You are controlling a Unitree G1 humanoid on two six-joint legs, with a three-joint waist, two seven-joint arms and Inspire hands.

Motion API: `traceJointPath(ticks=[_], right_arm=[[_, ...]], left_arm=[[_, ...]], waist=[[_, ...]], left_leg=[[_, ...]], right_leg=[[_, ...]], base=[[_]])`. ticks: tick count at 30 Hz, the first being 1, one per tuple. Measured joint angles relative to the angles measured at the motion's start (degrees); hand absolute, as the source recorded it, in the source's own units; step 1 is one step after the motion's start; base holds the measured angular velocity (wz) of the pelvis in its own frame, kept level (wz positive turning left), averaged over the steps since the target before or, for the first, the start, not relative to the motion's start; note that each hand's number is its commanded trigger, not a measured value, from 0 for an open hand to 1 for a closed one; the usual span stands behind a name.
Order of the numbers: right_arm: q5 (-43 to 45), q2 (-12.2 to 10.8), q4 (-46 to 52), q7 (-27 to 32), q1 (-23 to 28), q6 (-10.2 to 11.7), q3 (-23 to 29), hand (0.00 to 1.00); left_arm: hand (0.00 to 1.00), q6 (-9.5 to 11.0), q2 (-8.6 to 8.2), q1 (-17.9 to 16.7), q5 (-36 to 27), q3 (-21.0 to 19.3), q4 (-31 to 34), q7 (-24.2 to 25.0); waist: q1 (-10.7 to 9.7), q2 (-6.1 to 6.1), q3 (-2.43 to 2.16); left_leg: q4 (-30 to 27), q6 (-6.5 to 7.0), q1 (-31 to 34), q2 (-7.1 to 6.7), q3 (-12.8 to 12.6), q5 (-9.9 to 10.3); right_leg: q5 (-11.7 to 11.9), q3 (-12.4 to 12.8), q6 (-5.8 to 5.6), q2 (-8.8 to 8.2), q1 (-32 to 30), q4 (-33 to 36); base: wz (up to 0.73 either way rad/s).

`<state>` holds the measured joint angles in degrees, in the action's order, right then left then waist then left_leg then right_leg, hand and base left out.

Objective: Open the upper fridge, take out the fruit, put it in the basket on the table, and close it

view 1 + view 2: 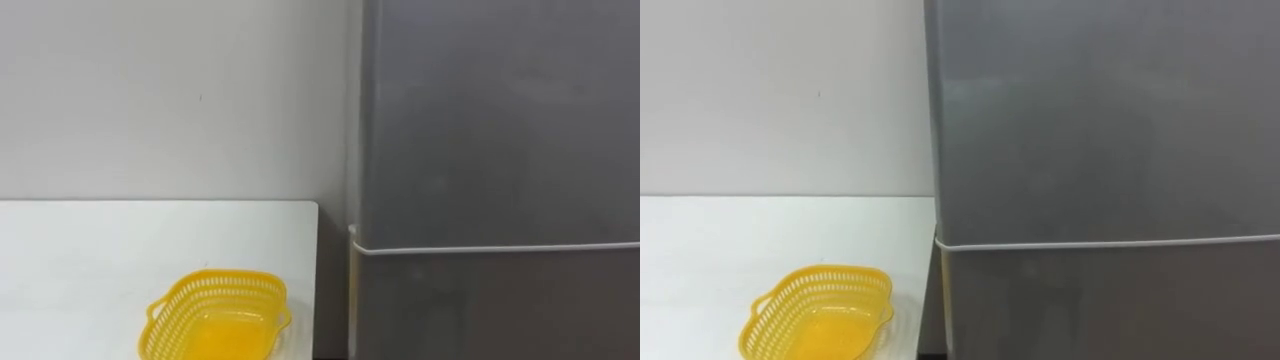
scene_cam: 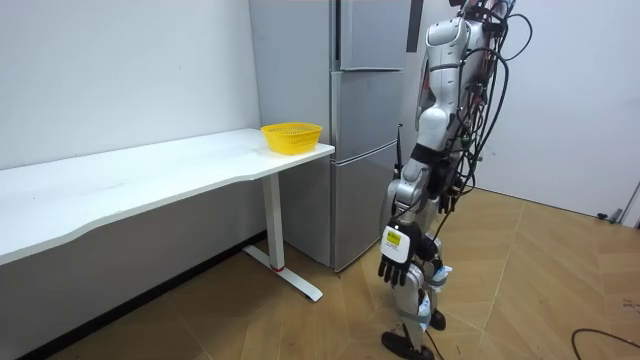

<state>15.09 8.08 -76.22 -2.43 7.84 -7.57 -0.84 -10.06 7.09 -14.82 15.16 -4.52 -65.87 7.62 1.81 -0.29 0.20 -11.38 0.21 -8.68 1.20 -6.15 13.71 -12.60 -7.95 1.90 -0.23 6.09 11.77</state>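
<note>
A tall grey fridge (image 1: pixel 500 120) stands right in front of me, its upper door (image 1: pixel 1100 110) shut. A pale seam (image 1: pixel 500 248) divides that door from the shut door below (image 1: pixel 1110 305). In the room view I stand upright about a step from the fridge front (image 2: pixel 365 110), facing it. My left hand (image 2: pixel 397 250) hangs at my side, well below the doors, fingers relaxed and holding nothing. What is inside the fridge is hidden.
A long white table (image 1: pixel 120 250) stands against the wall left of the fridge, with a narrow gap between them. An empty yellow mesh basket (image 1: pixel 215 315) sits near the table's fridge-side end (image 2: pixel 292 137). Wooden floor (image 2: pixel 540 290) lies open behind me.
</note>
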Motion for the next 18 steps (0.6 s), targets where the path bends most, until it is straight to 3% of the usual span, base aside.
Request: traceJointPath(ticks=[9,18], right_arm=[[-1.52,-0.05,0.24,0.05,0.63,-0.21,-0.03,0.0],[-4.69,0.05,0.7,2.82,0.05,-0.61,1.32,0.0]], left_arm=[[0.0,-0.01,-0.02,0.22,-2.42,-2.14,0.53,-2.53],[0.0,0.12,-0.04,-0.29,-15.91,-7.33,0.65,-11.15]], waist=[[-0.07,-0.17,-0.07],[0.11,-0.27,-0.03]], left_leg=[[0.06,0.0,-0.38,0.03,-0.03,0.0],[0.13,0.0,-1.09,-0.04,0.06,0.0]], right_leg=[[0.01,0.48,0.02,0.09,0.09,0.11],[-0.03,-0.12,-0.01,-0.08,1.05,-0.01]], base=[[-0.03],[0.03]])
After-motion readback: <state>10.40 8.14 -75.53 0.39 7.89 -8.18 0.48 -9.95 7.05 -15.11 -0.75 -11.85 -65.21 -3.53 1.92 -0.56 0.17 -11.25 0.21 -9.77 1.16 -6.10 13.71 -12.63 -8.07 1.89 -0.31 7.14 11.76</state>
